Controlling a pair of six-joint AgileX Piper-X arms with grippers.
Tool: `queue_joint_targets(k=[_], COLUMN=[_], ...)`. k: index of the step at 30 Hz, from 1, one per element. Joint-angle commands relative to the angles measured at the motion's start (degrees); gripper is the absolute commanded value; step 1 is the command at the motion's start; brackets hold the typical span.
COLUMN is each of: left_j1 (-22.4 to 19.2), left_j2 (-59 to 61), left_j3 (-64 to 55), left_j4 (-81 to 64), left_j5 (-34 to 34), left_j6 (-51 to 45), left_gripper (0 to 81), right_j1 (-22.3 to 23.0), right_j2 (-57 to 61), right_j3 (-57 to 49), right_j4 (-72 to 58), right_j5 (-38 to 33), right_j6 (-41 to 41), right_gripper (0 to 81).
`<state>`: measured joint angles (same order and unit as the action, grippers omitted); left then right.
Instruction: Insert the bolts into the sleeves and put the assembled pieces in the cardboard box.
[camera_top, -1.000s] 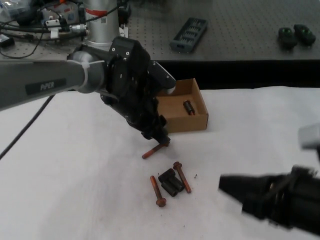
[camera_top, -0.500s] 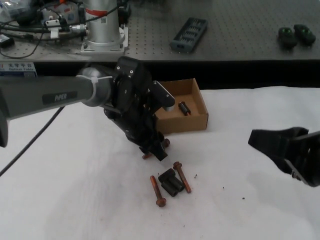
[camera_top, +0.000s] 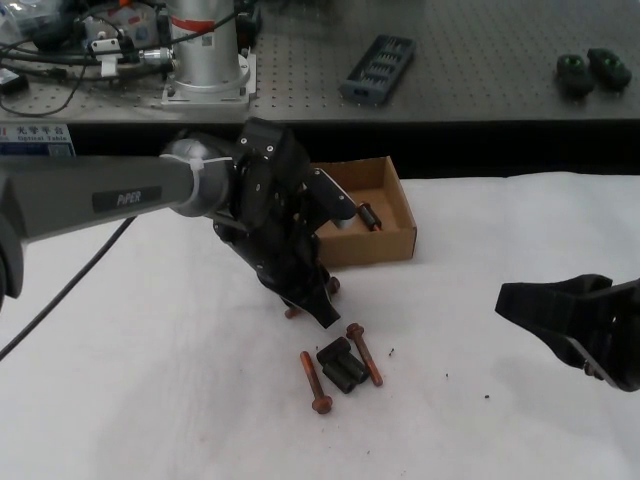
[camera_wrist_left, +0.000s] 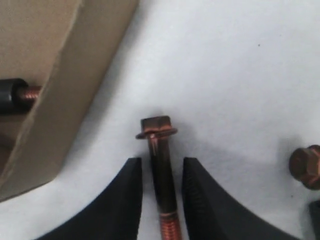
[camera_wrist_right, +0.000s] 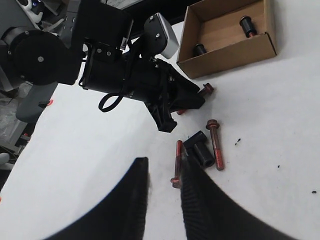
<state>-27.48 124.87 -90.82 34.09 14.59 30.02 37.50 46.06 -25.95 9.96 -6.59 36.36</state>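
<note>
Your left gripper (camera_wrist_left: 162, 162) is spread wide enough to straddle a bolt (camera_wrist_left: 159, 142) lying on the cloth (camera_top: 150, 400) just beside the box (camera_top: 385, 248), with a sliver of gap on either side. Two more bolts (camera_top: 313, 382) flank the sleeves (camera_top: 341, 364) nearby. Two assembled pieces (camera_wrist_right: 246, 25) lie in the box. Your right gripper (camera_wrist_right: 164, 162) hangs parted, holding nothing, well apart from them.

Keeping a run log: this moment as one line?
left gripper: open around bolt beside cardboard box | right gripper: open, empty | other bolts, sleeves loose
</note>
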Motion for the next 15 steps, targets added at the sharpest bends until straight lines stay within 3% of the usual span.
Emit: queue_joint_targets(k=[1,15], left_j1=[-0.43,-1.06], left_j2=[0.25,0.25], left_j3=[-0.48,-0.48], left_j4=[2.19,6.56], left_j5=[-0.01,-4.25], left_j6=[0.64,2.00], left_gripper=[18.8,18.4], right_j1=[-0.37,-0.37], right_j2=[-0.44,-0.44], right_j3=[-0.45,-0.45], right_j4=[-0.04,-0.04], right_j5=[-0.59,-0.82], right_j6=[-0.17,-0.17], right_gripper=[18.7,18.7])
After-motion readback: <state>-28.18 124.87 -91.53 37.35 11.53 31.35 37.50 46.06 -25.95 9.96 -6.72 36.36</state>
